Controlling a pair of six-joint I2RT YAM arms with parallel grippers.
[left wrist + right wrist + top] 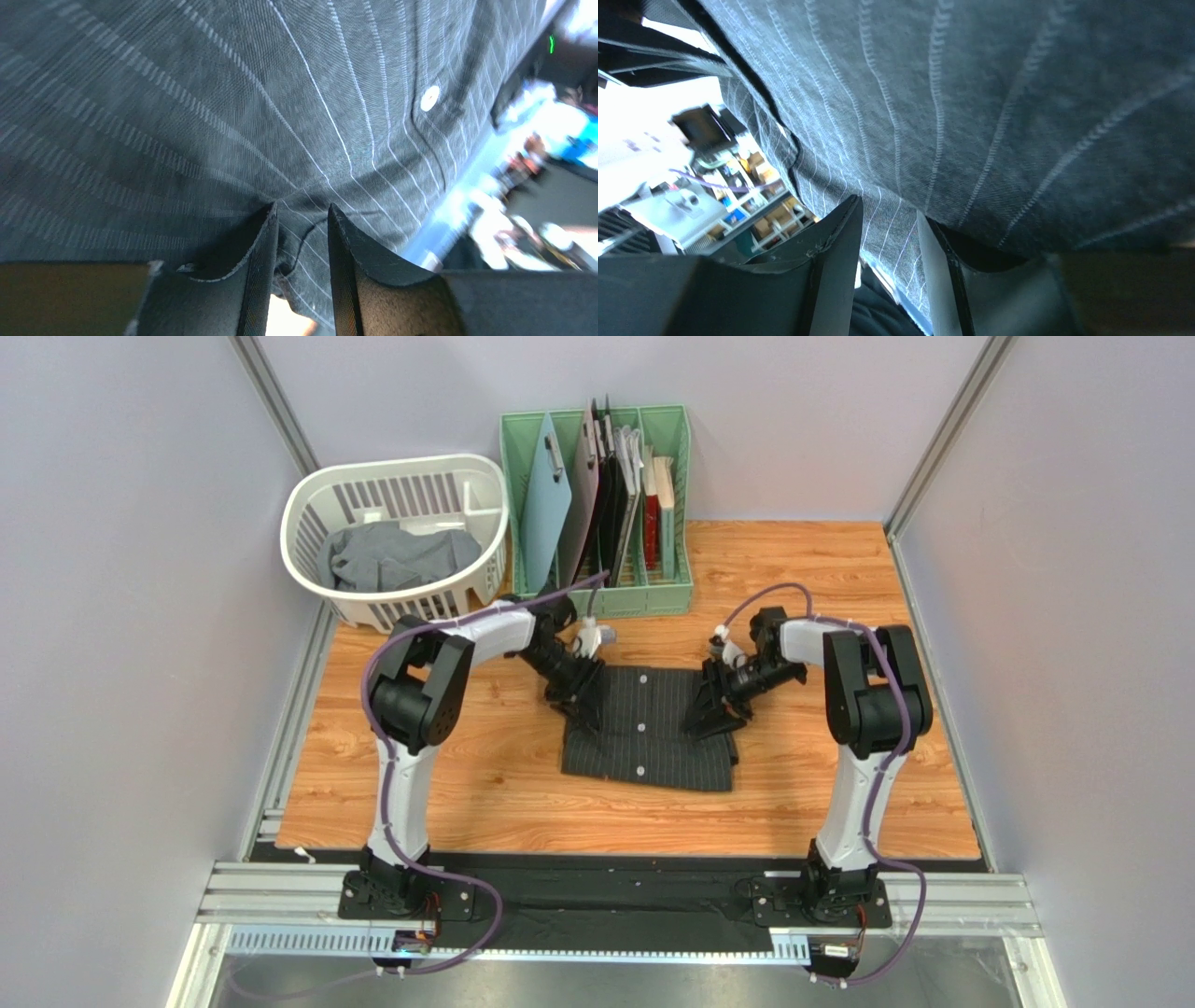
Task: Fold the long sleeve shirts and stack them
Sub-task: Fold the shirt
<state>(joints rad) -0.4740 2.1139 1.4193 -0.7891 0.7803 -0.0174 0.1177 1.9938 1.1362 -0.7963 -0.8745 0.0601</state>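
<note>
The black pinstriped shirt (650, 742) lies in a folded rectangle on the wooden table, its button placket up. My left gripper (575, 695) is at the shirt's far left corner and my right gripper (709, 717) at its far right edge. In the left wrist view the left gripper (302, 207) is part open at a fold of the pinstriped cloth (281, 105). In the right wrist view the right gripper (889, 207) is part open at the cloth's edge (983, 91). The plain grey shirt (400, 553) lies crumpled in the white basket.
The white laundry basket (302, 504) stands at the back left. A green rack (673, 595) with flat boards and folders stands at the back centre, just beyond the shirt. Grey walls close in the left and right sides.
</note>
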